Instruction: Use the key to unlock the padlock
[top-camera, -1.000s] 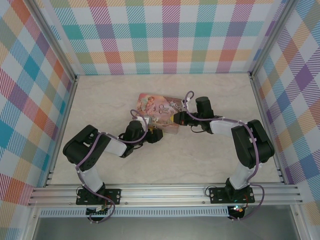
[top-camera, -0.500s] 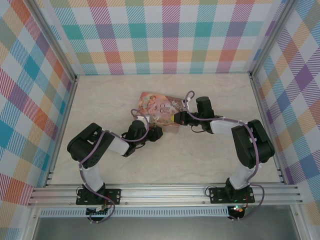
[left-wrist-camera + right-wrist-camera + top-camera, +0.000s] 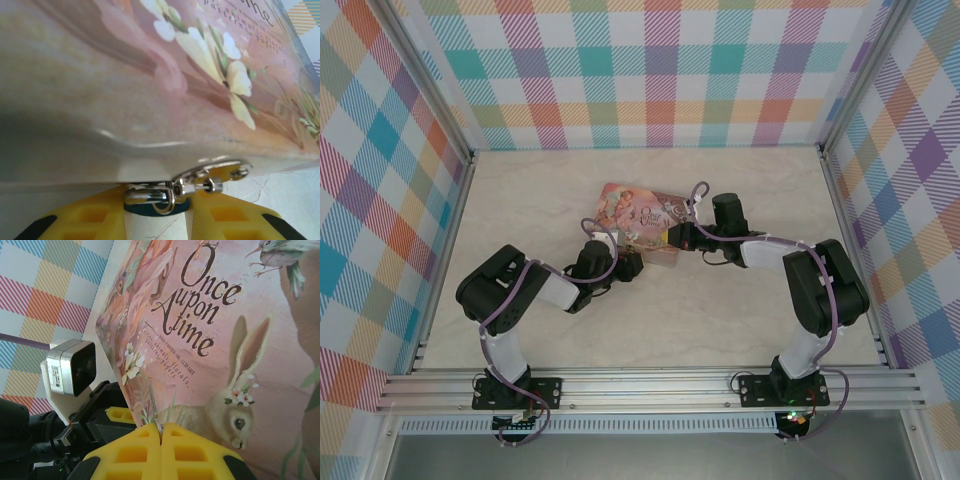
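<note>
Two grips: left gripper [image 3: 157, 201] closing on padlock [image 3: 157, 209], blue body filling the jaw gap, just under tin [image 3: 150, 75] hasp [image 3: 220, 172]. Right gripper [image 3: 161, 432] fully closed on key [image 3: 153, 402], tip over tin lid.

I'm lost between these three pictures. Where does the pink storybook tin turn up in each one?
Top external: the pink tin lies near the middle of the table.
Left wrist: seen close up, its lid spans the upper part.
Right wrist: its lid, lettered "Once upon a time", covers the centre and right.
Shared landmark: the white flower spray on the lid, upper right in the left wrist view, left of centre in the right wrist view.
</note>
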Action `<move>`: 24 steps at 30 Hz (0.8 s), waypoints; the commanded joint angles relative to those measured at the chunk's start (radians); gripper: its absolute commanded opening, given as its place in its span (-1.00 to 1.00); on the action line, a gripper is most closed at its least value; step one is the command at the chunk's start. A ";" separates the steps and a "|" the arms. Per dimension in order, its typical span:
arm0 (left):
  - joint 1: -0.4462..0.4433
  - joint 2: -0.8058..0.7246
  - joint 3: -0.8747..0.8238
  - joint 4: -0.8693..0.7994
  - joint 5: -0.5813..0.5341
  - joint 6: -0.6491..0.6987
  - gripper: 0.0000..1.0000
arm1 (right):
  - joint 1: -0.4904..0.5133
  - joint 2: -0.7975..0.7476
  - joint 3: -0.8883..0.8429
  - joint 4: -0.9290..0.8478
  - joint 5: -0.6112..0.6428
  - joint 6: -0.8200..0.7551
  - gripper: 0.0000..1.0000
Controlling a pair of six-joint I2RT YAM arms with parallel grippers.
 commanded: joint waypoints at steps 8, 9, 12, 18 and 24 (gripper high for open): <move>-0.015 -0.036 0.041 -0.046 -0.030 -0.083 -0.41 | -0.002 -0.114 -0.041 -0.097 0.039 -0.074 -1.00; -0.015 -0.043 0.043 -0.055 -0.027 -0.098 -0.41 | -0.002 -0.136 -0.050 -0.107 0.051 -0.088 -1.00; -0.015 -0.066 0.045 -0.070 -0.011 -0.142 -0.43 | -0.002 -0.199 -0.081 -0.132 0.076 -0.125 -1.00; -0.017 -0.148 0.077 -0.199 0.023 -0.220 -0.50 | 0.011 -0.352 -0.191 -0.176 0.115 -0.209 -1.00; -0.020 -0.185 0.108 -0.253 0.086 -0.335 -0.57 | 0.114 -0.457 -0.265 -0.241 0.214 -0.336 -1.00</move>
